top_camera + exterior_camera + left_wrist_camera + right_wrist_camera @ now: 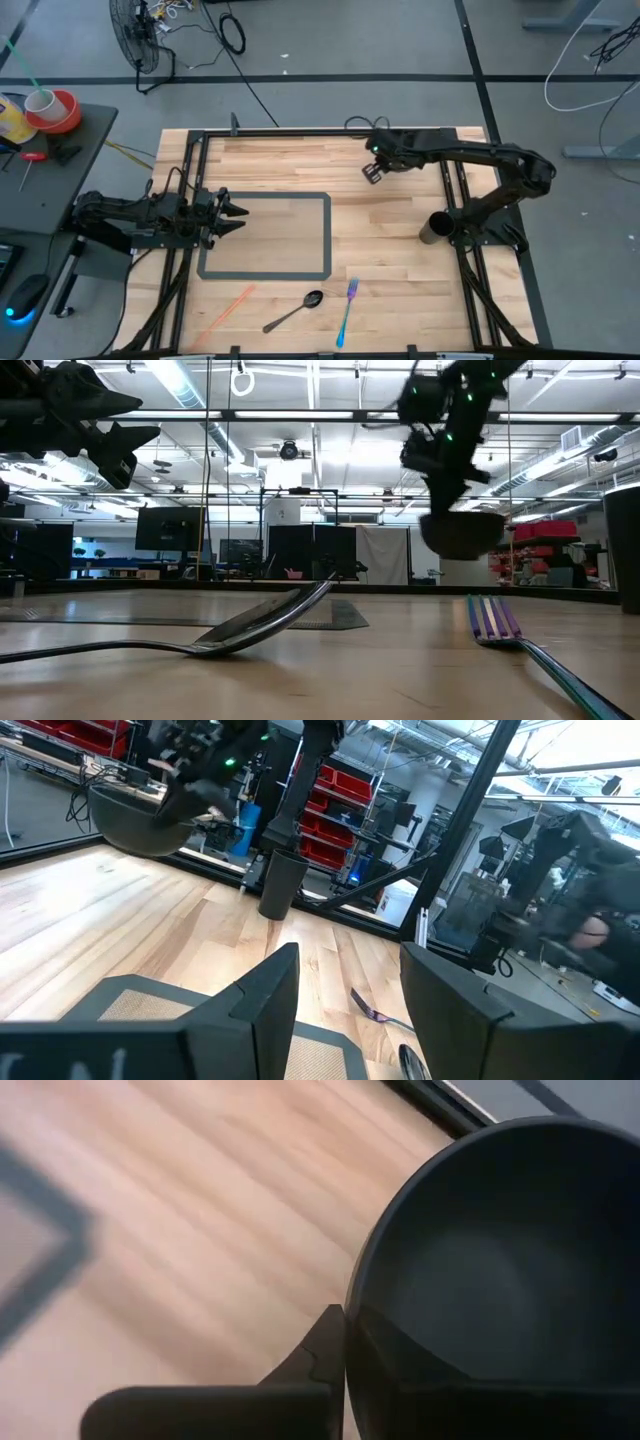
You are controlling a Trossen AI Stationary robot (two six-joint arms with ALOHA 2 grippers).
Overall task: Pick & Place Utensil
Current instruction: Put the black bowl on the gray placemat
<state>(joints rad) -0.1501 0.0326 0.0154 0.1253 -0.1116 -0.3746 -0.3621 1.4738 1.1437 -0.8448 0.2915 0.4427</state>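
- The right gripper hangs in the air over the far middle of the worktop, its jaws clenched on the rim of a dark round bowl; the right wrist view shows one finger pressed against the bowl's wall, and the low view shows the bowl well clear of the wood.
- The left gripper hangs in the air at the left edge of the worktop, its two dark fingers spread apart and empty, pointing across a grey-taped rectangle toward the right edge.
- The utensils lie near the front edge, well apart from both grippers: a dark metal spoon with its bowl end toward the far right and its handle running to the front left, and just beside it a fork with purple tines and a blue handle, its long axis running almost front to far edge, tines toward the far side.
- An orange stick lies toward the front left corner, slanted like the spoon.
- A dark cylindrical cup stands upright near the right edge.
- Judged from this layout, the free left gripper looks the better placed: the spoon lies forward and to its right, just in front of the rectangle's front right corner, and its jaws would need turning to close across the slanted handle.
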